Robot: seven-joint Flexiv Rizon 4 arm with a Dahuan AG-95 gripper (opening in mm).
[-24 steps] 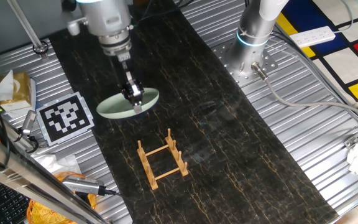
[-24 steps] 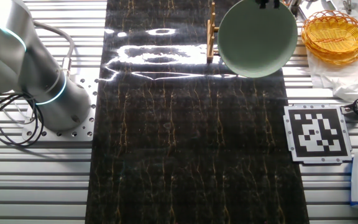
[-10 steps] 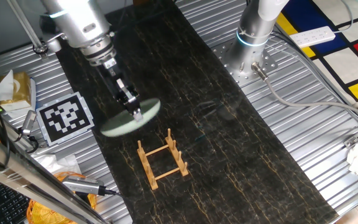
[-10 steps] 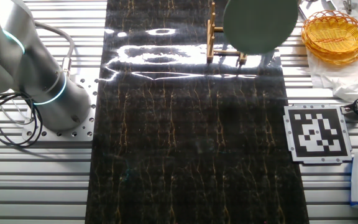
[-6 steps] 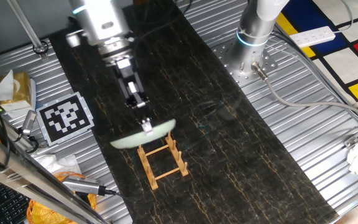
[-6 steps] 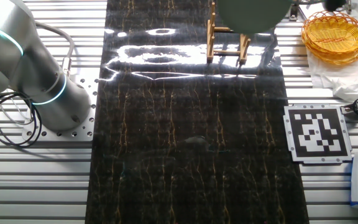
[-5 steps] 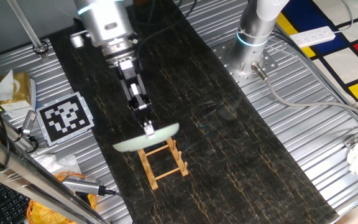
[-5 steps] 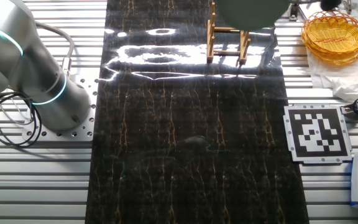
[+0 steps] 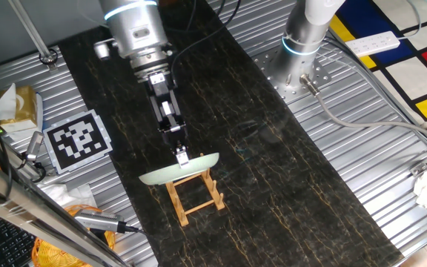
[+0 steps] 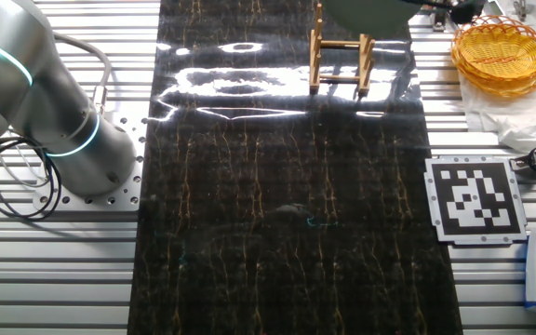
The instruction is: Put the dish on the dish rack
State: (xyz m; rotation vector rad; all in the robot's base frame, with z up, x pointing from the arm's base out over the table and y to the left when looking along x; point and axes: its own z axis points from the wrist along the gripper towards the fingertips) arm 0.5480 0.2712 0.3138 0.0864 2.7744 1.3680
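The pale mint-green dish [image 9: 178, 170] is held nearly edge-on just over the far end of the small light-wood dish rack [image 9: 194, 192] on the dark marbled mat. My gripper [image 9: 181, 156] is shut on the dish's upper rim, with the arm reaching down from the upper left. In the other fixed view only the dish's lower edge [image 10: 370, 17] shows at the top of the frame, above the rack [image 10: 341, 60]; the gripper is out of view there.
A black-and-white marker card [image 9: 78, 141] lies left of the mat. A yellow wicker basket [image 10: 501, 54] and tissue lie near the table's edge. A second arm's base [image 9: 300, 44] stands at the upper right on the ribbed metal table.
The gripper has carried the dish from left of the mat's middle over toward the rack. The dish has tilted further, to nearly edge-on over the rack.
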